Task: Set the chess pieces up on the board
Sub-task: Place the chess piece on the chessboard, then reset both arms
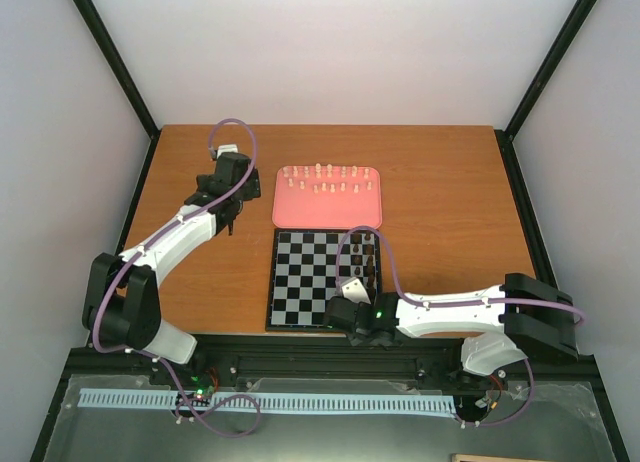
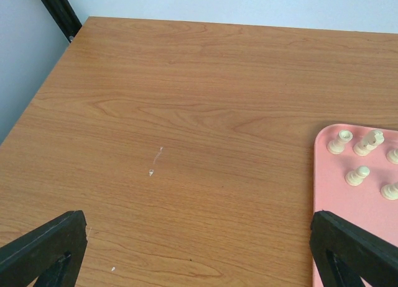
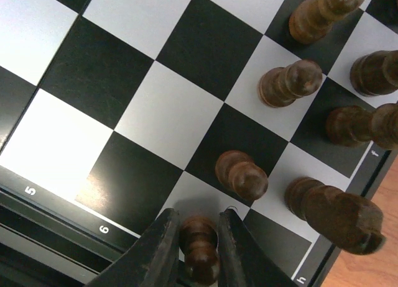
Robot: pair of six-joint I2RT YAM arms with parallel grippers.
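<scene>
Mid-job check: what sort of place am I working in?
Probably a lab robot cell: plain white panels in a black frame enclose the brown wooden table holding a black-and-white chessboard and a pink tray.

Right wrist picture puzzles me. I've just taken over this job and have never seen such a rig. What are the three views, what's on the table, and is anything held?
The machine is two white robot arms bolted at the table's near edge. The top view looks down from behind them. Each wrist view looks along that arm's own pincer.

On the brown wooden table lie a black-and-white checkered chessboard and, beyond it, a pink rounded tray carrying pale cream chess pieces. On the board's right side stand dark brown chess pieces.

The left pincer is open over bare wood beside the tray, holding nothing. The right pincer has its fingers close on either side of one dark brown pawn at the board's edge. I cannot tell whether it is squeezing the pawn.
</scene>
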